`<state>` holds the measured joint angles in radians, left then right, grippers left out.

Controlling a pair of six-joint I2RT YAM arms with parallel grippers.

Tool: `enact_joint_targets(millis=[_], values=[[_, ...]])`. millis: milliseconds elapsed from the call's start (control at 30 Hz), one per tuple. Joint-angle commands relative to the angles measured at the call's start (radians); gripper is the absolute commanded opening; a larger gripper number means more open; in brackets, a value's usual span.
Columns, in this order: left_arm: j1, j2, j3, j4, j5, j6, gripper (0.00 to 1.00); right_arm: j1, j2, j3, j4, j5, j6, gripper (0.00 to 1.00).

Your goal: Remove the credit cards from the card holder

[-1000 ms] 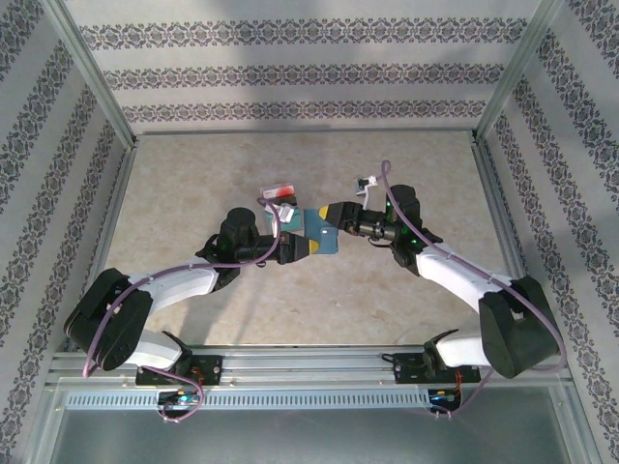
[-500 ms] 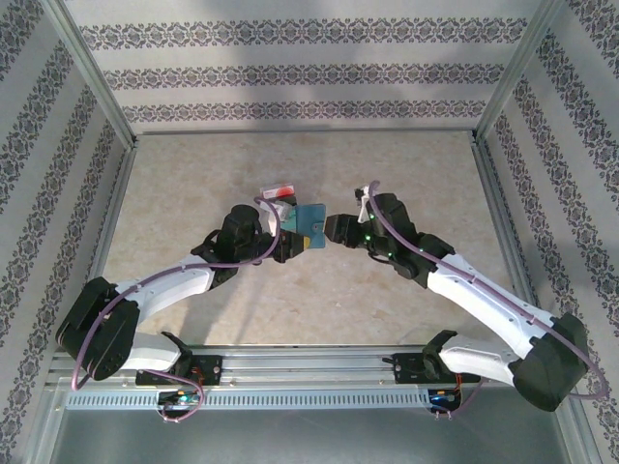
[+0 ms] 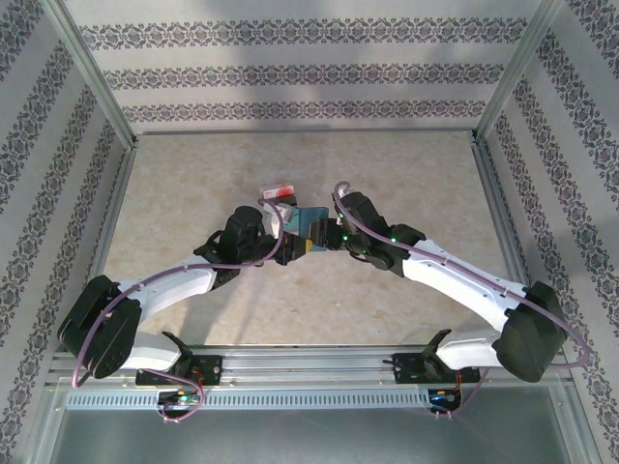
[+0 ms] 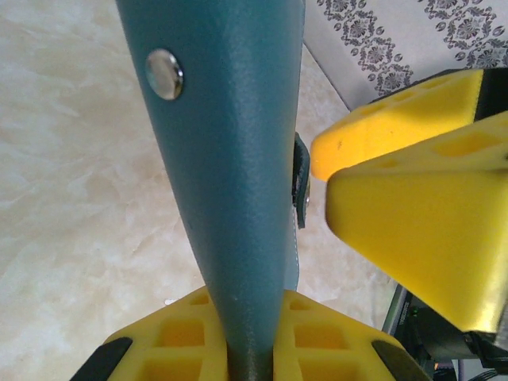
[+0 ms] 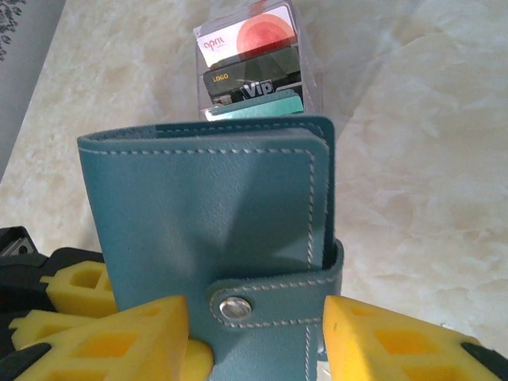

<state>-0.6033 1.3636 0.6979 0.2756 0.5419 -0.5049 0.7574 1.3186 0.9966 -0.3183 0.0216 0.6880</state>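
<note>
Top view: the teal-blue stitched folding card holder is held up above mid-desk between both my arms.

Left wrist: my left fingers pinch its lower edge, and its long axis rises away.

Right wrist: my right fingers are spread, flanking the snap tab. The flat plastic credit cards lie beyond.

**Robotics laboratory test cell, seen from above my bases.** Bare aluminium frame posts carry flat panels of patterned wallpaper on three sides, forming a staged backdrop. The marble-look tabletop ends at a slotted metal rail. My two arms are bolted there, their purple cables exposed.
</note>
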Motion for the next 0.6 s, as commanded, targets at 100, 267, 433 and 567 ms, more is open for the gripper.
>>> enact_joint_targets(millis=[100,267,433,567], values=[[-0.019,0.012,0.035,0.061,0.038,-0.002,0.00,0.012,0.045,0.046,0.026,0.001,0.001,0.48],[-0.022,0.009,0.026,0.106,0.057,-0.018,0.00,0.008,0.072,0.046,0.024,0.009,0.007,0.49],[-0.021,-0.015,0.018,0.123,0.050,-0.021,0.00,-0.009,0.080,0.021,0.022,0.017,0.026,0.44],[-0.021,-0.033,0.017,0.115,0.033,-0.020,0.00,-0.021,0.076,0.001,0.019,0.013,0.028,0.38]])
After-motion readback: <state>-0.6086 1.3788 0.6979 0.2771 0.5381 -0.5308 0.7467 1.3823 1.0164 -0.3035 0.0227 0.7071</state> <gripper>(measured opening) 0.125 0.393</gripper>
